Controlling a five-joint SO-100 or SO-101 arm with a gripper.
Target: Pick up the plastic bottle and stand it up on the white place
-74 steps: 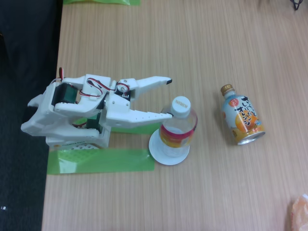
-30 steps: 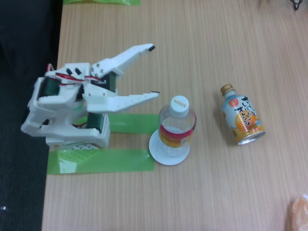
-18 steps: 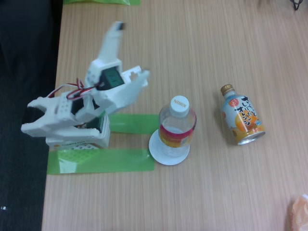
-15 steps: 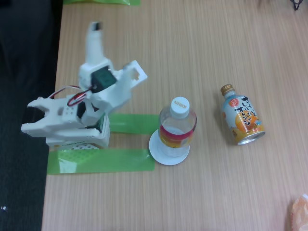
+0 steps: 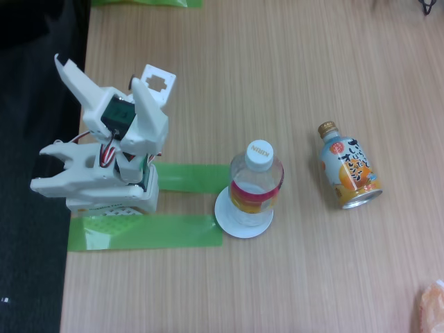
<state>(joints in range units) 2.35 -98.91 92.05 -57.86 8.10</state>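
Now the arm has folded back, jaws apart and empty, well clear of the plastic bottle [image 5: 256, 182] standing upright on the white place [image 5: 225, 220], so the task looks done.

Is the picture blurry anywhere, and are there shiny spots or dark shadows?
In the fixed view, the plastic bottle on the white plate, the orange can and the gripper all look sharp, with no motion smear; the lighting is soft and even, shadows on the wooden table are faint, and the bottle's clear plastic shows slight pale glints.
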